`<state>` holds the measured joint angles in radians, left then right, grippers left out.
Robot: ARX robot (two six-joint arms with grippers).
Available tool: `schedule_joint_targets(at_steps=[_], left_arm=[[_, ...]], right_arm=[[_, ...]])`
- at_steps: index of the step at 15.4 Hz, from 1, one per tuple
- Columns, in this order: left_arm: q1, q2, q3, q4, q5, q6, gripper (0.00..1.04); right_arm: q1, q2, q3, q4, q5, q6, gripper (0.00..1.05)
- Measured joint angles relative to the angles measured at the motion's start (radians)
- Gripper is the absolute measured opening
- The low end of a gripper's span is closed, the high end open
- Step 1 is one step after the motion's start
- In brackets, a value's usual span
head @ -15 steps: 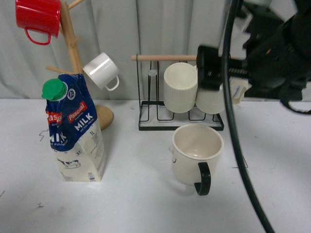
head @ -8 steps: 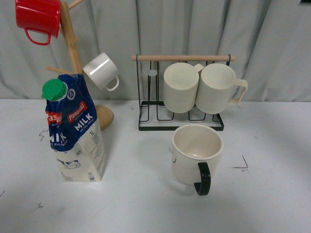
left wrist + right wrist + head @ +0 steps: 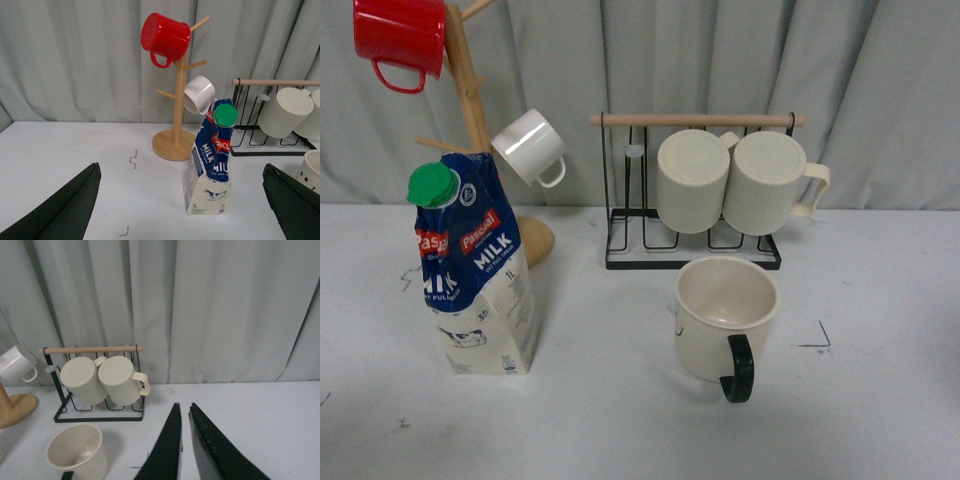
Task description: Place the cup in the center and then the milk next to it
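The cup, a wide cream mug with a black handle, stands upright on the white table in front of the black rack; it also shows in the right wrist view. The milk, a blue and white carton with a green cap, stands upright at the left; in the left wrist view the carton lies between the wide-apart fingers. My left gripper is open and empty, well back from the carton. My right gripper is shut and empty, off to the cup's right. Neither arm shows in the front view.
A wooden mug tree at the back left carries a red mug and a small white cup. A black wire rack with a wooden bar holds two ribbed cream mugs. Grey curtain behind.
One second ago my right arm filled the upper right of the front view; it has since drawn back out of that view. The cup and the milk have not moved.
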<state>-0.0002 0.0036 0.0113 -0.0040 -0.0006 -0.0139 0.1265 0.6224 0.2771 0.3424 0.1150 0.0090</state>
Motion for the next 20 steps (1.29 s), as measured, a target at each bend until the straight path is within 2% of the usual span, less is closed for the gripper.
schedule_joint_targets(at_steps=[1, 2, 3, 5, 6, 11, 19, 20], left_arm=[[0.0, 0.0, 0.0, 0.0, 0.0, 0.0, 0.98], [0.0, 0.0, 0.0, 0.001, 0.001, 0.0, 0.98], [0.0, 0.0, 0.0, -0.002, 0.0, 0.0, 0.98], [0.0, 0.0, 0.0, 0.0, -0.001, 0.0, 0.98], [0.0, 0.0, 0.0, 0.002, 0.001, 0.0, 0.98], [-0.001, 0.0, 0.0, 0.0, 0.0, 0.0, 0.98], [-0.001, 0.0, 0.0, 0.0, 0.0, 0.0, 0.98], [-0.001, 0.0, 0.0, 0.0, 0.0, 0.0, 0.98]], right_arm=[[-0.072, -0.079, -0.122, 0.08, -0.076, -0.003, 0.05], [-0.137, -0.156, -0.214, 0.042, -0.092, -0.003, 0.02], [-0.13, -0.336, -0.266, -0.217, -0.112, -0.006, 0.02], [-0.127, -0.616, -0.262, -0.325, -0.115, -0.006, 0.02], [-0.127, -0.616, -0.266, -0.364, -0.114, -0.006, 0.02], [-0.127, -0.618, -0.266, -0.346, -0.115, -0.007, 0.02], [-0.127, -0.618, -0.266, -0.346, -0.115, -0.007, 0.99], [-0.127, -0.618, -0.266, -0.346, -0.114, -0.007, 0.98]])
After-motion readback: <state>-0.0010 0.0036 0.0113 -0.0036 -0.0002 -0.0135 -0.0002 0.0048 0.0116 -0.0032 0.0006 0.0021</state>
